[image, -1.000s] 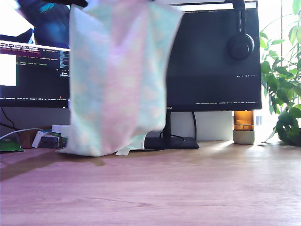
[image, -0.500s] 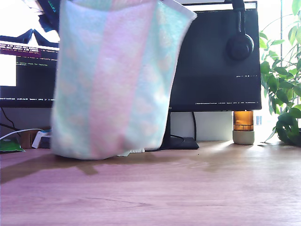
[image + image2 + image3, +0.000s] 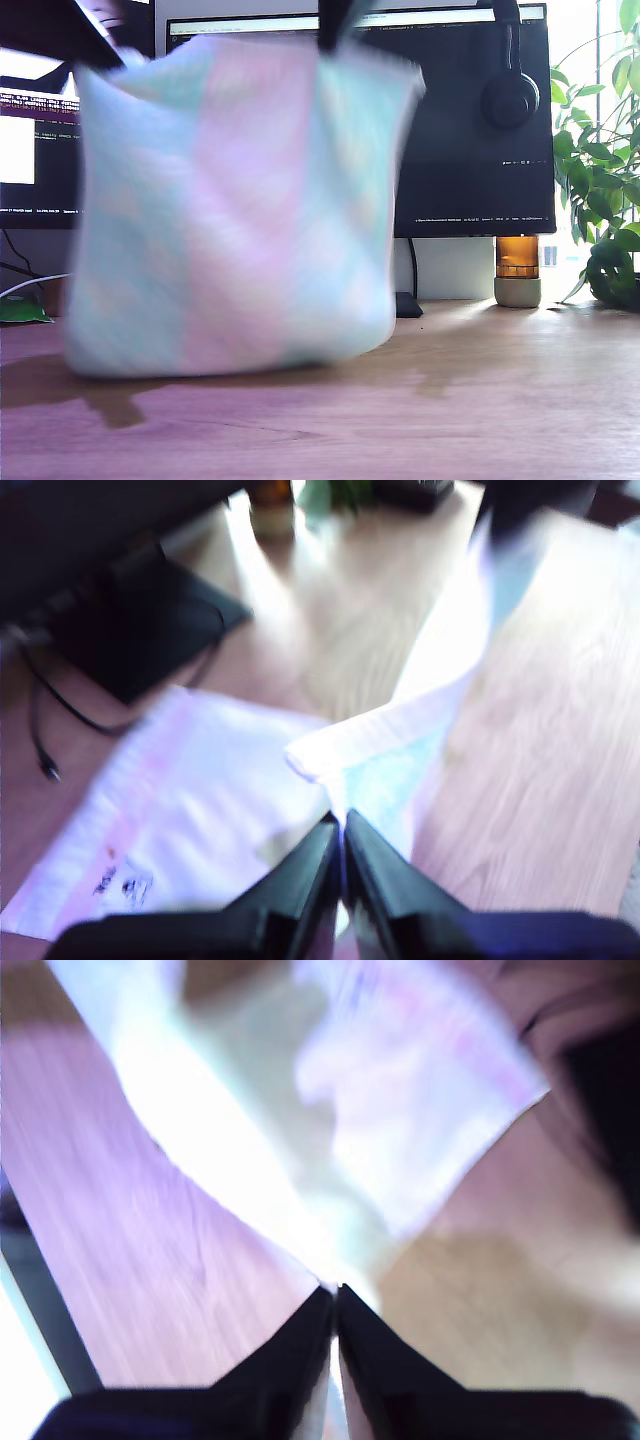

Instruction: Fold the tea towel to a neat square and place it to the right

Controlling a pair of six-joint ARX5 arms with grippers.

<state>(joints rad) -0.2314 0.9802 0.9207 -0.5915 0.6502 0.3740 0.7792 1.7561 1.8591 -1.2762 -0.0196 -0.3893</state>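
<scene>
Tea towel (image 3: 235,205) now wider, lower, nearer camera.

Exterior view — low, near counter (image 3: 480,400) level, facing monitors (image 3: 480,130) | both wrist views — close above jaws, looking down | shared: tea towel (image 3: 240,210), counter.

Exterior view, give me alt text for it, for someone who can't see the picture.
A blurred tea towel, pale with a pink stripe down its middle, hangs by its top corners from two arms, its lower edge at the wooden desk. Behind it stand monitors with headphones hung on one; an amber jar and a leafy plant sit at the exterior view's right.
</scene>
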